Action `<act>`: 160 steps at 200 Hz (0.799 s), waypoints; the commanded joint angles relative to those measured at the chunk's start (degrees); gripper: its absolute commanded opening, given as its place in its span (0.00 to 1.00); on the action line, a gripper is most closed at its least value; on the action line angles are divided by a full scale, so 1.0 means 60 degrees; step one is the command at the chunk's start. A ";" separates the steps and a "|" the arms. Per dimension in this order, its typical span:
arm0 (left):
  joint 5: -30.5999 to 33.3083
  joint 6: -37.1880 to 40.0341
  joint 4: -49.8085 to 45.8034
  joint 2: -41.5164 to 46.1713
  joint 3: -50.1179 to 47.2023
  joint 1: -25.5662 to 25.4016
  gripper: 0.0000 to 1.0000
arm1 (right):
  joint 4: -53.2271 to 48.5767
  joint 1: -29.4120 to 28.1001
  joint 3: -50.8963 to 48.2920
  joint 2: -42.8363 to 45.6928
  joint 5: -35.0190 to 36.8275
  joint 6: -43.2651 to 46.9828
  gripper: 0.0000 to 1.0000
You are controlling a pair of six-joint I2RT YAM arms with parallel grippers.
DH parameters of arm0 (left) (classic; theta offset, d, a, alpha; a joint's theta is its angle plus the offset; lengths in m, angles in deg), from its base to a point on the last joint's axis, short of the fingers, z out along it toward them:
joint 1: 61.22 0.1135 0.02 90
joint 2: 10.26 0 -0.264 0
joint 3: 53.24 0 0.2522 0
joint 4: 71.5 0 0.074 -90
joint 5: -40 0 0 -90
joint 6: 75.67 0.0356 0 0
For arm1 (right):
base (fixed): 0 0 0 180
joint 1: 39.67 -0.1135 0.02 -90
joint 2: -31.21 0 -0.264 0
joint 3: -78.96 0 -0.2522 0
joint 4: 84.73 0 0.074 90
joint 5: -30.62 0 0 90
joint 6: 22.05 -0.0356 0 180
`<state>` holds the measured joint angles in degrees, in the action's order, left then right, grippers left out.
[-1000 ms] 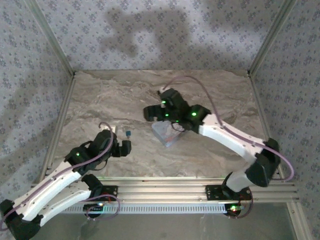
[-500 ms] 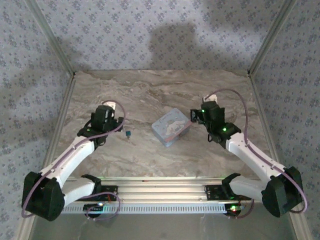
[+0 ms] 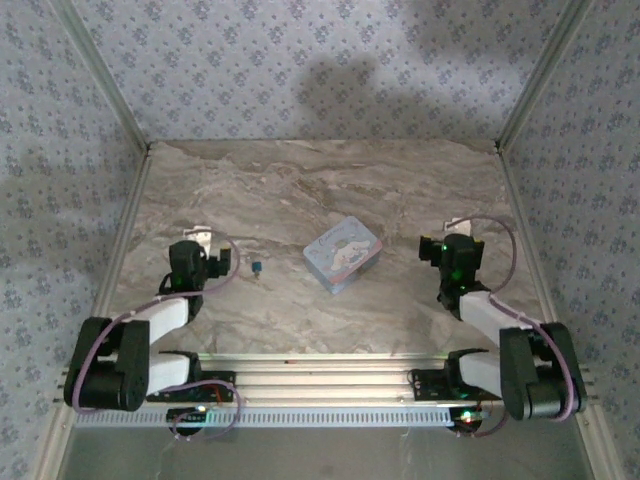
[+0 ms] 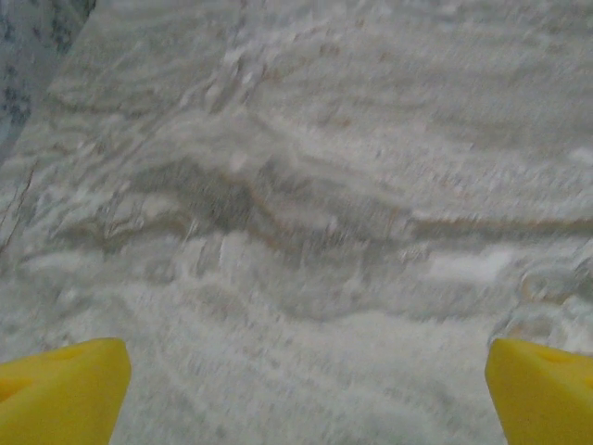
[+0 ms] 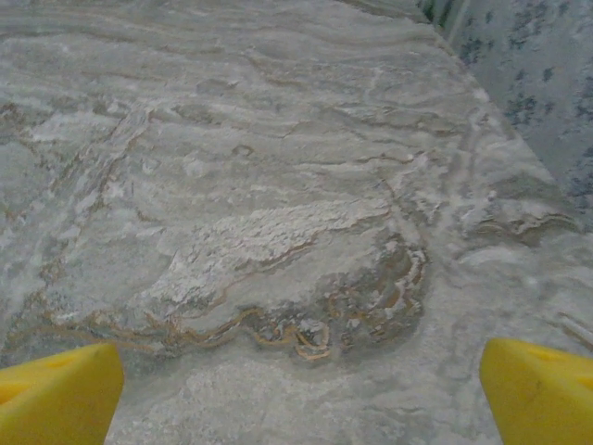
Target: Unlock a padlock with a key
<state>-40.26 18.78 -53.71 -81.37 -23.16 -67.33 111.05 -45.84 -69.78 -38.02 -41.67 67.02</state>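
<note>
**mk_bench:** ok, where's everything sitting? Start from the tin (image 3: 343,252), the light-blue one with the cartoon on top.

**yam_fan:** The tin's flat on the marble table (image 3: 300,180), turned at a bit of an angle. The padlock (image 3: 257,267) is that tiny dark bluish speck to the left of the tin. It's near the tin but not touching, just lying on the stone by itself.

**mk_bench:** and the arms?

**yam_fan:** The left arm (image 3: 165,312) is folded on the tin's left, further out than the padlock, so the lock sits between the tin and that arm's wrist. The right arm (image 3: 480,305) is folded the same way on the tin's right, well clear of it. Neither one touches the tin or the lock.

**mk_bench:** grippers holding anything?

**yam_fan:** Nope, both let go. On the wrist cam the left gripper (image 4: 304,394) is spread wide. Its yellow fingertips (image 4: 60,389) poke in at the two bottom corners with bare marble between them, and that view's pretty blurry. The right gripper (image 5: 301,385) is the same deal, jaws far apart. Its yellow tips (image 5: 56,389) sit in each lower corner with veined stone in the gap, and there's a bit of patterned wall (image 5: 547,83) at the top right.

**mk_bench:** lock open or shut?

**yam_fan:** Can't tell, it's way too small on the overhead cam.
</note>
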 commanded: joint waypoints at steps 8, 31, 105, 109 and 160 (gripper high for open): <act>-0.0911 0.0149 0.2194 -0.0797 0.0334 0.0036 0.98 | 0.2893 0.0282 -0.0366 -0.0683 -0.1022 0.0732 1.00; -0.0577 0.0042 0.2909 -0.1820 0.0589 0.0187 0.98 | 0.3975 0.0686 -0.0534 -0.1420 -0.1726 0.0790 1.00; -0.1548 -0.1042 0.2502 -0.2789 0.1217 0.1327 0.98 | 0.3244 0.1204 0.0658 -0.3042 -0.1681 0.0184 1.00; -0.1547 -0.1039 0.2533 -0.2796 0.1208 0.1339 0.98 | 0.3192 0.1192 0.0664 -0.3026 -0.1678 0.0184 1.00; -0.1512 -0.1033 0.2461 -0.2792 0.1238 0.1314 0.98 | 0.3210 0.1136 0.0665 -0.3022 -0.1619 0.0235 1.00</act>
<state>-48.11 13.57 -40.77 -97.98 -16.52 -59.44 130.77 -38.96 -66.37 -56.38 -51.31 68.86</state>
